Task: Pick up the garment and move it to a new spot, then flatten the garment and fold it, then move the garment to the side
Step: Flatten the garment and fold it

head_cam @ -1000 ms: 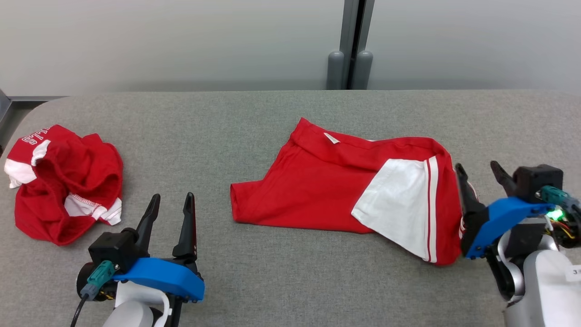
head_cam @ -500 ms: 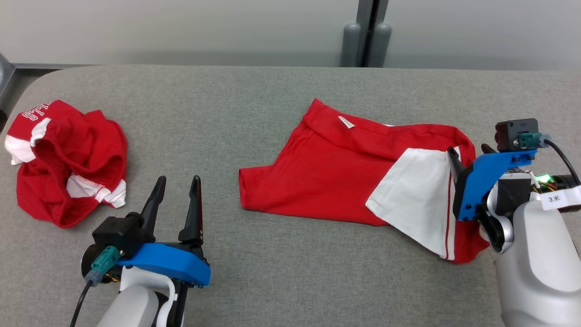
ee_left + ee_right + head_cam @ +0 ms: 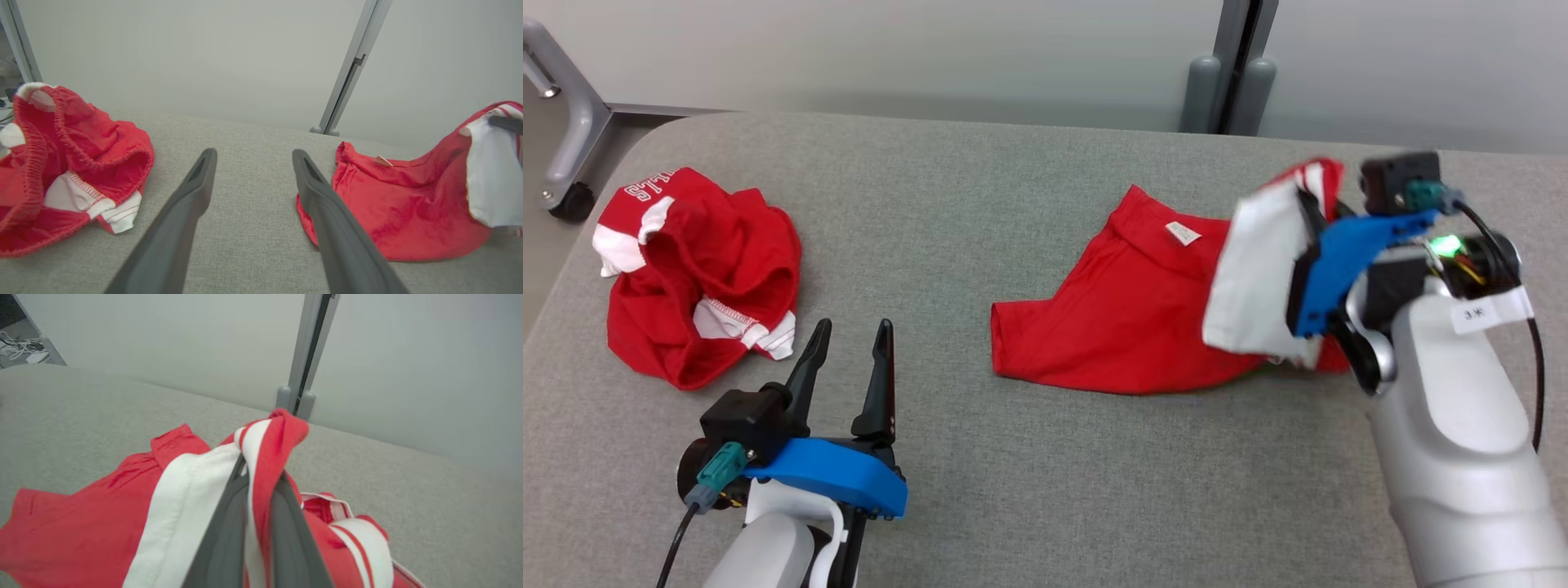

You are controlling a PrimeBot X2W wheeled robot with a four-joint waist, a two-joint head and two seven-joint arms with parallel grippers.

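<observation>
Our right jaws have just snapped shut, pinching the striped edge of the red-and-white cloth garment (image 3: 1127, 318) and hoisting it centre-right off the grey fabric counter (image 3: 980, 204). Left jaws spread, lower left. Pickup's begun!

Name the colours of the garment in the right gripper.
Garment: red, white panel and stripes; right wrist view.

Both arms are alike: a smooth silver-white forearm (image 3: 1454, 457), a bright blue bracket (image 3: 825, 482), a black camera block (image 3: 743, 416) with a teal plug (image 3: 719, 469) and black cable (image 3: 674, 539). The left gripper (image 3: 855, 327) and right gripper (image 3: 255, 486) each have two long, dark, tapering fingers (image 3: 880, 384). The right wrist carries a green light (image 3: 1447, 243), yellow and red wires (image 3: 1462, 267) and a white label (image 3: 1490, 311) with small dark marks.
</observation>
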